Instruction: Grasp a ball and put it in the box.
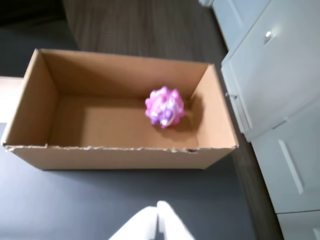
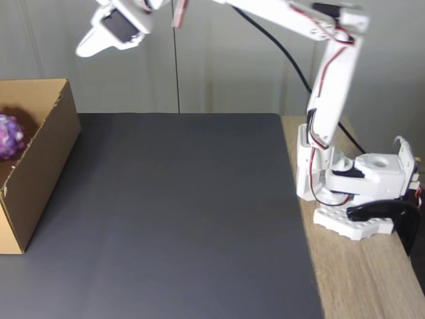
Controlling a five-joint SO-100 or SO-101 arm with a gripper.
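ball (image 1: 164, 107) inside box (image 1: 120, 155); dark mat (image 2: 179, 212) on wood table (image 2: 358, 279); claw (image 1: 158, 210) seemingly closed, empty.

The ball (image 1: 164, 107) is small and knobbly, mottled pink, purple and white. It lies inside the box (image 1: 120, 156), on its floor, toward the right end in the wrist view and near the far wall. In the fixed view the ball (image 2: 9, 137) shows just above the box's near wall at the left edge. The box (image 2: 36, 176) is plain brown corrugated cardboard, open at the top, with straight walls and ragged cut edges. It stands upright on the dark table (image 2: 179, 219).
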